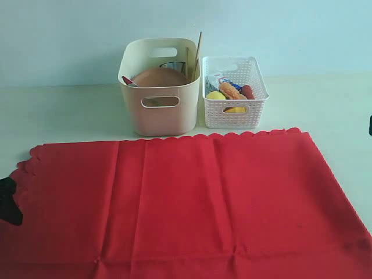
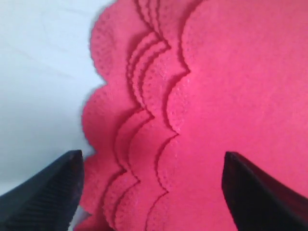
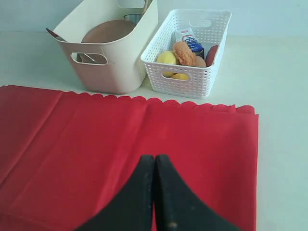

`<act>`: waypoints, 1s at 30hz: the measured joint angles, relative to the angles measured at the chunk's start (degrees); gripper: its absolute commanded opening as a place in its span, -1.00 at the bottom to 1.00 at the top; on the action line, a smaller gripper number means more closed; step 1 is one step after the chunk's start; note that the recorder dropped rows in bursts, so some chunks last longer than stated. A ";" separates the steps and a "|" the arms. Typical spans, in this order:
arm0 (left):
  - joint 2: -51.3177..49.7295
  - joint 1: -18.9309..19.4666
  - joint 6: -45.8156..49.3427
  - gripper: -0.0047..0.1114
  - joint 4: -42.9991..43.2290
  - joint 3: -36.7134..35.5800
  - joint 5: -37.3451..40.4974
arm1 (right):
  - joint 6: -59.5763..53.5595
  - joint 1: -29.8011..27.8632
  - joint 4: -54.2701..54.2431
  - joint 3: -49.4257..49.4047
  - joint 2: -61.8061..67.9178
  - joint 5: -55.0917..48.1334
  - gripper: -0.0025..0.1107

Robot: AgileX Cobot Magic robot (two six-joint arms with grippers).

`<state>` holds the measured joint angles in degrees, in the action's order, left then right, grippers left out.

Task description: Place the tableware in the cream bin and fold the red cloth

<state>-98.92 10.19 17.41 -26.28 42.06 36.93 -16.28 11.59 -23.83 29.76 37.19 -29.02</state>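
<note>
most of the tableware half looks finished: the cream bin (image 1: 158,113) holds the round brown plate (image 1: 158,77) leaning inside it, with the wooden chopsticks (image 1: 198,49) sticking up out of its far corner, a dark spoon handle (image 1: 129,81) poking over the rim, and the rim of a steel cup (image 1: 171,65) just showing behind the plate. no tableware shows anywhere outside the bin. whether the bowl and the slim metal utensil are also in there, i cannot tell.

the red cloth (image 1: 192,203) is what remains. it lies spread flat in front of the cream bin, its scalloped far edge just short of the bin's base. crease lines run across it. at its end to the left of the bin, several scalloped edges sit stacked on each other, so it may already be doubled; how many folds are left i cannot judge.

the left gripper (image 2: 153,159) is at that stacked end, well forward and left of the bin, fingers spread wide on either side of the scallops and holding nothing. the right gripper (image 3: 154,159) is over the cloth, forward and right of the bin, fingers pressed together and empty.

just beside the bin on its right stands the white perforated basket (image 1: 232,119) with the food, which needs nothing more.
</note>
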 measured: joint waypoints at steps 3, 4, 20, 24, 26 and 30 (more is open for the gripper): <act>-0.08 0.09 -0.12 0.38 1.34 0.45 0.00 | 0.00 0.00 0.00 0.00 0.00 0.00 -0.96; -0.22 0.09 -0.24 0.38 1.59 0.45 0.00 | 0.00 0.00 0.00 0.00 0.00 -0.12 -0.96; -2.95 0.23 8.39 0.35 -6.95 1.28 4.94 | -0.08 0.00 -0.45 0.00 0.00 -0.24 -0.96; -3.77 0.23 13.44 0.06 -12.31 1.28 6.27 | -0.08 0.00 -0.45 0.00 0.00 -0.34 -0.96; -4.27 0.23 15.65 -0.12 -14.31 1.28 6.31 | -0.08 0.00 -0.56 0.00 0.00 -0.34 -0.96; -4.53 0.23 18.07 -0.56 -16.25 1.61 6.94 | -0.08 0.00 -0.69 0.00 0.00 -0.44 -0.96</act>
<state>-103.44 10.43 35.48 -42.53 43.66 43.87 -16.36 11.59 -24.52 29.76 37.19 -29.46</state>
